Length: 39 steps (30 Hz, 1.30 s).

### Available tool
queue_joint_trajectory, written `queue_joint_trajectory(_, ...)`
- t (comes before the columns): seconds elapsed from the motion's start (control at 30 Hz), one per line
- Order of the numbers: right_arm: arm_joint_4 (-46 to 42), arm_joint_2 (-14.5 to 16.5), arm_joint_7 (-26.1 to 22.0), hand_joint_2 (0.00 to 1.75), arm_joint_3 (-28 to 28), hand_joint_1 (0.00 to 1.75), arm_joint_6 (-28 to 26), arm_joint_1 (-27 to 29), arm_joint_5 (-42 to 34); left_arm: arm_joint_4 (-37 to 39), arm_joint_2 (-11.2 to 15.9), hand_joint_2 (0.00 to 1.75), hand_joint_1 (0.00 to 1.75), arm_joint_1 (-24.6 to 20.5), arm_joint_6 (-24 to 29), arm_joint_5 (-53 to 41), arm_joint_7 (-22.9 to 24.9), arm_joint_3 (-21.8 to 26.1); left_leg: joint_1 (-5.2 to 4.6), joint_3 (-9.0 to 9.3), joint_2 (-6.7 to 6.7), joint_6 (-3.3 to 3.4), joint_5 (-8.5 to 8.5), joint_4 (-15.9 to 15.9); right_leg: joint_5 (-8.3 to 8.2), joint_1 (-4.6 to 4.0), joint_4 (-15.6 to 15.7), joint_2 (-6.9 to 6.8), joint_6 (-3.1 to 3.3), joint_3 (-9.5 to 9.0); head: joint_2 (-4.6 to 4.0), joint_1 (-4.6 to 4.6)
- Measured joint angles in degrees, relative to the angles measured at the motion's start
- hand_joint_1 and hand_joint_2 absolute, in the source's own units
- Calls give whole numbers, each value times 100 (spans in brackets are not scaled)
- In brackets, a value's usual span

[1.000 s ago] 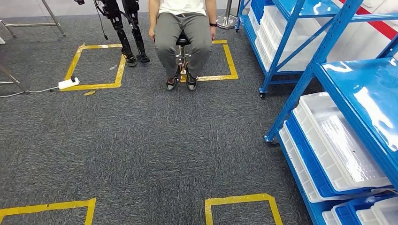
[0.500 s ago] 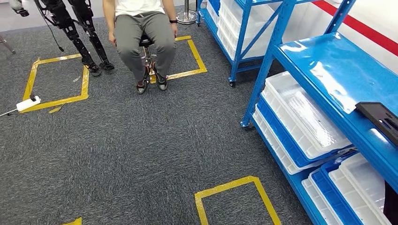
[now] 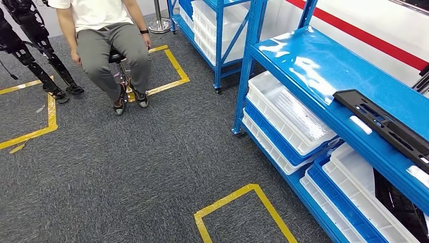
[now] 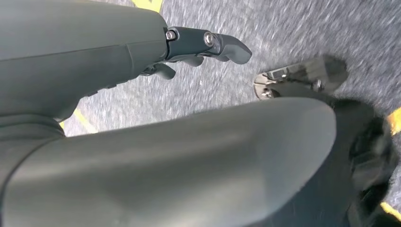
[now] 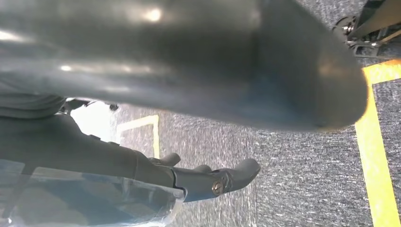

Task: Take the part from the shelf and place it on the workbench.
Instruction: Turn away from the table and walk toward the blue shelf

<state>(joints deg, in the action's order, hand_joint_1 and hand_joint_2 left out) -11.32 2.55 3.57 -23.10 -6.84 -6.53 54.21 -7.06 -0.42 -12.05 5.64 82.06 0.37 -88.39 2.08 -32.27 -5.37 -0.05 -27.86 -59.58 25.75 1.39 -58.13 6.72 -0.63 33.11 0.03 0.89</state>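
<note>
Blue shelf (image 3: 324, 76) stands at right of the head view over grey carpet (image 3: 126, 167), white trays (image 3: 288, 109) on its lower levels. Seated person (image 3: 109, 40) sits beyond, near yellow floor tape (image 3: 238, 195). Long black part (image 3: 387, 126) lies on the top shelf surface. Left hand (image 4: 198, 45) and right hand (image 5: 208, 177) hang over carpet, fingers loosely extended, holding nothing.

- The blue shelf (image 3: 303, 66) carries a long black part (image 3: 384, 126) on its top board.
- White trays (image 3: 288, 114) lie on the lower boards.
</note>
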Motion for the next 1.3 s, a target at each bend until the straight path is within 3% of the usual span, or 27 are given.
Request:
queue_joint_trajectory(0.03, 0, 1, -3, 0, 0, 0, 0, -2, 2, 0, 1, 0, 0, 0, 2, 2, 1, 0, -14, 13, -60, 14, -21, 54, -15, -3, 2, 68, -51, 44, 1, -2)
queue_joint_trajectory(0.07, 1, 2, -3, 0, -1, 0, 0, 3, 6, 0, 2, 0, 0, -1, 3, 4, 2, 0, -39, 20, -7, 49, -14, 91, -37, -4, 15, 144, -109, 94, 1, -2)
queue_joint_trajectory(0.1, 1, 2, -3, 0, -1, 0, 0, 20, 11, 1, 4, 0, 0, -7, 7, 6, 2, 0, -55, 32, 78, 102, 10, 119, -49, 10, 5, 119, -152, 132, 1, -1)
queue_joint_trajectory(0.17, 3, 8, -3, 0, -2, 0, 0, 34, 20, 1, 8, 0, 0, -12, 14, 6, 0, 0, -67, 54, 250, 209, 57, 182, 57, -1, -228, -174, -169, 287, 0, -15)
queue_joint_trajectory(0.23, 4, 22, -3, 0, -2, 0, 0, 12, 30, 1, 11, 0, 0, -1, 19, 6, -2, 0, -91, 49, 445, 262, 70, 199, 364, -16, -883, -522, -115, 623, -1, -38)
queue_joint_trajectory(0.3, 4, 30, -3, 0, -2, 0, 0, 2, 38, 1, 13, 0, 0, 16, 20, 7, -2, 0, -122, 35, 652, 275, 68, 196, 601, -13, -1514, -603, -112, 921, -1, -50)
queue_joint_trajectory(0.33, 4, 30, -2, 0, -2, 0, 0, 11, 40, 2, 13, 0, 0, 18, 20, 9, -2, 0, -131, 32, 743, 274, 66, 195, 604, -12, -1577, -613, -139, 925, -1, -49)
queue_joint_trajectory(0.37, 4, 29, -2, 0, -2, 0, 0, 23, 43, 1, 13, 0, 0, 16, 20, 10, -2, 0, -135, 33, 824, 271, 64, 195, 525, -13, -1399, -635, -176, 800, -1, -53)
queue_joint_trajectory(0.4, 4, 27, -1, 0, -2, 0, 0, 32, 45, 1, 11, 0, 0, 14, 20, 11, -2, 0, -136, 38, 900, 265, 60, 194, 399, -15, -1034, -689, -209, 575, -1, -55)
queue_joint_trajectory(0.47, 4, 25, -1, 0, -2, 0, 0, 23, 52, 0, 8, 0, 0, 10, 20, 13, -5, 0, -151, 61, 1035, 232, 43, 195, 167, -51, -245, -934, -202, 113, -1, -58)
queue_joint_trajectory(0.53, 4, 27, -1, 0, -3, 0, 0, 4, 70, 0, 9, 0, 0, 3, 23, 14, -29, 0, -175, 100, 1144, 169, 5, 198, 86, -102, 60, -1062, -124, -33, 0, -47)
queue_joint_trajectory(0.57, 4, 28, -2, 0, -5, 0, 0, 4, 80, 0, 9, 0, 0, -6, 24, 15, -53, 0, -184, 119, 1195, 137, -22, 197, 76, -119, 68, -1013, -101, -22, 0, -38)
queue_joint_trajectory(0.6, 4, 27, -2, 0, -9, 0, 0, 10, 89, 0, 8, 0, 0, -19, 24, 15, -79, 0, -170, 136, 1203, 99, -50, 183, 66, -76, 76, -941, -65, -26, 0, -28)
queue_joint_trajectory(0.67, 4, 24, -3, 0, -19, 0, 0, 24, 95, 0, 9, 0, 0, -44, 22, 15, -117, 0, -140, 93, 988, 37, -215, -10, 36, -5, 90, -817, 5, -70, -1, -15)
queue_joint_trajectory(0.73, 4, 27, -4, 0, -26, 0, 0, 15, 98, 0, 15, 0, 0, -39, 21, 15, -131, 0, -124, -160, 647, -2, -590, -623, 15, 22, 94, -699, 69, -98, 0, -8)
queue_joint_trajectory(0.8, 4, 34, -7, 0, -31, 0, 0, 5, 101, 0, 17, 0, 0, -11, 21, 15, -151, 0, -118, -519, 525, -18, -912, -1369, 13, 21, 92, -552, 86, -98, 1, -6)
queue_joint_trajectory(0.83, 5, 37, -9, 0, -34, 0, 0, 8, 103, 0, 17, 0, 0, -1, 22, 15, -164, 0, -107, -621, 515, -27, -923, -1543, 13, 26, 89, -469, 85, -101, 0, -6)
queue_joint_trajectory(0.87, 5, 39, -11, 0, -36, 0, 0, 15, 106, 0, 18, 0, 0, 5, 25, 15, -178, 0, -87, -614, 513, -37, -805, -1477, 13, 34, 85, -386, 83, -107, 0, -6)
queue_joint_trajectory(0.9, 6, 41, -12, 0, -37, 0, 0, 20, 110, 0, 20, 0, 0, 6, 28, 15, -188, 0, -57, -500, 489, -51, -592, -1190, 15, 47, 76, -301, 79, -112, 0, -7)
queue_joint_trajectory(0.97, 7, 44, -12, 0, -38, 0, -2, 17, 128, 0, 23, 0, 0, 10, 37, 15, -207, 0, 25, -177, 254, -93, -175, -401, 37, 44, 14, -147, 34, -87, 0, -1)
queue_joint_trajectory(1.03, 7, 45, -12, 0, -39, 0, -19, 12, 161, 0, 24, 0, 0, 9, 82, 15, -248, 0, 48, -39, 46, -80, -43, -11, 55, 11, -33, -34, -54, -12, 0, 3)
queue_joint_trajectory(1.1, 7, 44, -9, 0, -42, 0, -42, 35, 194, 0, 23, 0, 0, -5, 193, 18, -333, 1, -6, -44, 94, 25, -39, 21, 48, -4, -12, 45, -156, 65, 0, 3)
queue_joint_trajectory(1.13, 7, 41, -8, 0, -43, 0, -50, 51, 208, 1, 23, 0, 0, -13, 256, 22, -375, 1, -23, -37, 137, 89, -22, 40, 57, 2, -38, -7, -191, 90, 0, 4)
queue_joint_trajectory(1.2, 7, 44, -4, 0, -45, 0, -64, 54, 229, 3, 30, 0, 0, -21, 336, 30, -426, 2, -34, -19, 234, 203, 5, 75, 228, 10, -380, -291, -199, 259, 0, -15)
queue_joint_trajectory(1.23, 7, 50, -4, 0, -46, 0, -69, 43, 235, 4, 34, 0, 0, -18, 350, 32, -434, 2, -44, -16, 284, 240, 1, 81, 387, 14, -729, -461, -181, 429, -1, -26)
queue_joint_trajectory(1.3, 7, 57, -3, 0, -48, 0, -74, 27, 240, 4, 39, 0, 0, -3, 352, 32, -447, 2, -70, -17, 384, 273, -22, 80, 698, 12, -1504, -595, -175, 837, -1, -40)
